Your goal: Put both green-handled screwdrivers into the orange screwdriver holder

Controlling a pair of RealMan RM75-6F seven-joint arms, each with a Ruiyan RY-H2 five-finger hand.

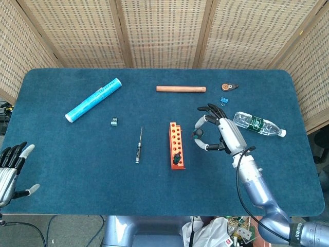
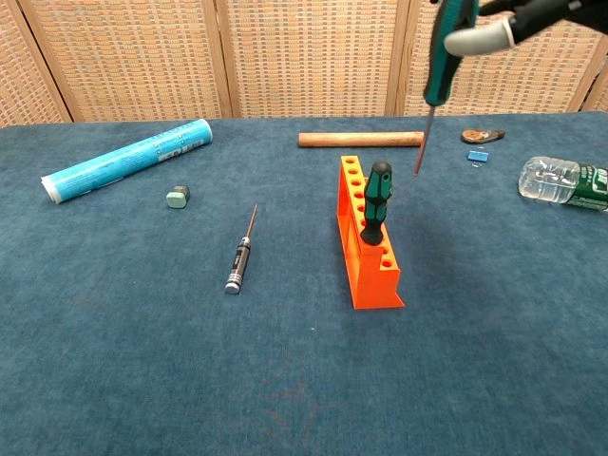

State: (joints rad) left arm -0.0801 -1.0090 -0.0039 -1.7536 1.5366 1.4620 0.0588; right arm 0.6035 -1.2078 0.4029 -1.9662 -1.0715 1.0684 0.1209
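The orange screwdriver holder (image 1: 176, 141) (image 2: 366, 256) stands mid-table. One green-handled screwdriver (image 2: 378, 201) (image 1: 177, 160) stands upright in a hole near its front end. My right hand (image 1: 218, 132) (image 2: 508, 21) grips the second green-handled screwdriver (image 2: 438, 71) (image 1: 197, 135) by its handle. It hangs almost upright in the air, tip down, just right of the holder and above its far end. My left hand (image 1: 12, 167) hovers open over the table's front left edge, holding nothing.
A small black screwdriver (image 1: 139, 146) (image 2: 240, 252) lies left of the holder. Further off are a blue tube (image 1: 93, 99), a small green block (image 1: 114, 121), a wooden rod (image 1: 181, 89), a plastic bottle (image 1: 258, 124), a blue clip (image 1: 223, 99) and a brown item (image 1: 229, 87).
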